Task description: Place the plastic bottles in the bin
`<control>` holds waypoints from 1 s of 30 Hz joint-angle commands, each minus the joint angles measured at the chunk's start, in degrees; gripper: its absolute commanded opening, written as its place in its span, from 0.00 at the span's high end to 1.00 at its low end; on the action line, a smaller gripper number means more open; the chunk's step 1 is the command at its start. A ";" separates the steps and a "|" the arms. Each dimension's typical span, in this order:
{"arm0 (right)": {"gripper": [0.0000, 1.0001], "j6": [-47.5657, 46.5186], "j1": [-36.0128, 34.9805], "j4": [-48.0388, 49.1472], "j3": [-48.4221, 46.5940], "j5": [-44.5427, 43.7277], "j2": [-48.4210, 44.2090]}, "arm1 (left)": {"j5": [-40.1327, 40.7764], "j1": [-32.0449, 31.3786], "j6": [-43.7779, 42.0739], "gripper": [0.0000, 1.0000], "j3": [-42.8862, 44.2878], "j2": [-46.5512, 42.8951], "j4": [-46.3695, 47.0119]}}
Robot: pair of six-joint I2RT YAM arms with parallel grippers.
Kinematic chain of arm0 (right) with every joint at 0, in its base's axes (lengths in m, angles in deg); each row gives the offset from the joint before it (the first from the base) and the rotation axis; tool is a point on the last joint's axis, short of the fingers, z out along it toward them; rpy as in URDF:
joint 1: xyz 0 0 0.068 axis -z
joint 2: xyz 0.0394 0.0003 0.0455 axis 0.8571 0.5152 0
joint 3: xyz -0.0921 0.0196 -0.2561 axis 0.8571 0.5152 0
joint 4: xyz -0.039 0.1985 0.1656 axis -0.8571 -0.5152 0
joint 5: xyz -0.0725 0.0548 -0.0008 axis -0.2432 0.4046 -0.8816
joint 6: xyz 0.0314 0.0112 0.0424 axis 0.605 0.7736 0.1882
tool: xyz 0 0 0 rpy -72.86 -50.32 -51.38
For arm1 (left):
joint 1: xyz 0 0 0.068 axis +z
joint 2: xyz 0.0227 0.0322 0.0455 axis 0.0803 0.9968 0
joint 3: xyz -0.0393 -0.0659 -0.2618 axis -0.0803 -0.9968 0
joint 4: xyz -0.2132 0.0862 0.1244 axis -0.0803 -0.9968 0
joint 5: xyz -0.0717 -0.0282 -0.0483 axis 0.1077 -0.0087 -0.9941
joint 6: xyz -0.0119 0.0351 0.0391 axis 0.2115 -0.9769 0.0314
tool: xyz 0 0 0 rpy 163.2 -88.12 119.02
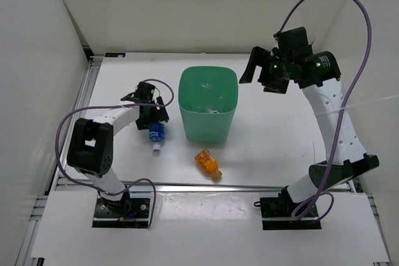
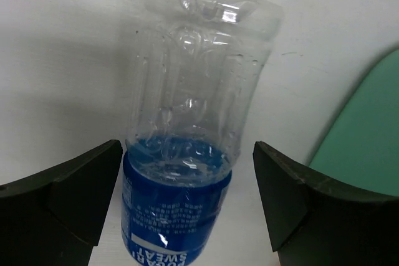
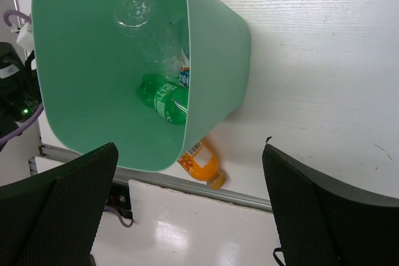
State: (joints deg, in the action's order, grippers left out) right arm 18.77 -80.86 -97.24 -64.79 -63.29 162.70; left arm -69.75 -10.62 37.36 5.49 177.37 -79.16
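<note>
The mint-green bin stands mid-table; in the right wrist view it holds a green bottle and clear bottles. A clear bottle with a blue label lies on the table left of the bin. My left gripper is open just over its base end; in the left wrist view the bottle lies between my fingers, untouched. An orange bottle lies in front of the bin and also shows in the right wrist view. My right gripper is open and empty, raised right of the bin.
White enclosure walls stand at the left, back and right. A metal rail runs along the table's near edge. A purple cable loops above the right arm.
</note>
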 commanded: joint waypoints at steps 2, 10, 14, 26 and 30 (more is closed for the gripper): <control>0.00 -1.14 -0.10 0.47 0.09 -0.24 -0.56 | -5.17 2.30 -0.42 0.10 -0.75 0.80 1.26; 0.00 -1.14 -0.10 1.00 -0.44 -0.24 -0.04 | -2.01 3.53 4.33 0.57 5.11 -9.30 1.26; 0.00 -1.14 -0.10 1.00 -0.44 -0.24 0.57 | -1.06 2.40 5.65 0.56 15.55 -12.91 -0.49; 0.00 -1.14 -0.10 1.00 0.62 0.29 0.58 | 6.07 -13.13 4.86 0.51 43.28 -10.99 -1.11; 0.00 -0.62 -0.10 1.00 0.09 -0.23 0.58 | 9.49 -22.54 4.25 0.48 43.90 -7.21 -1.11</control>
State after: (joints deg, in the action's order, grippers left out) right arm 18.79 -80.86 -97.19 -64.23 -63.31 163.35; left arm -62.65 -27.01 42.47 49.92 165.73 -77.34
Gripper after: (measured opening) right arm 0.998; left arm 0.594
